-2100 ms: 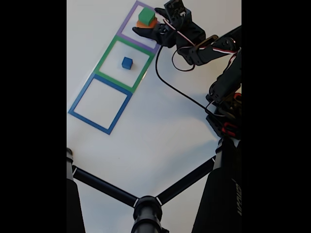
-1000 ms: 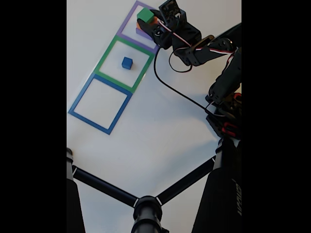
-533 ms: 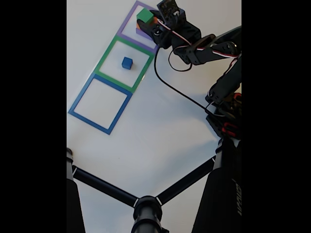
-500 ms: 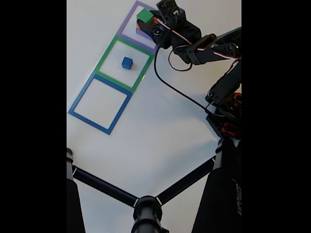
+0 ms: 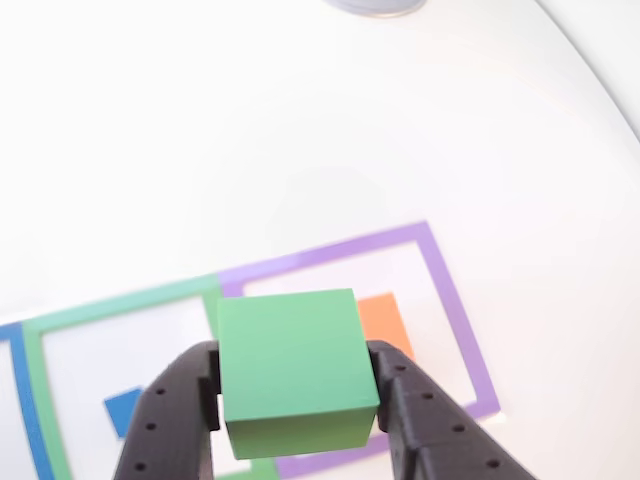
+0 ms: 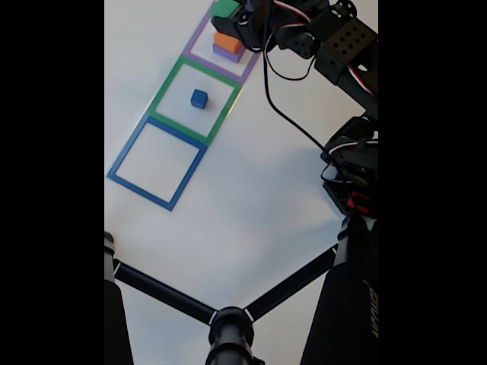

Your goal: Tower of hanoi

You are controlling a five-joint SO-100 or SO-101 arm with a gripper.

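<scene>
The arm point(image 6: 346, 53) reached across to the table's point(image 6: 251, 198) far end, and the gripper point(image 5: 298, 395) had its black fingers point(image 5: 170, 425) pinching the green cube point(image 5: 295, 370), held above the purple square point(image 6: 202, 36), clear of the orange block point(image 6: 227, 41) stacked there.

Other view: close behind the gripper point(image 5: 297, 400), looking down. Fixed view: high, distant, above table point(image 6: 251, 190). Shared: purple square point(image 5: 455, 320) point(image 6: 199, 34).

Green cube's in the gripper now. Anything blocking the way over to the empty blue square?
Nothing visible. The green cube is lifted in the gripper; the blue square is bare. Only the small blue cube sits between, low in the green square.
</scene>
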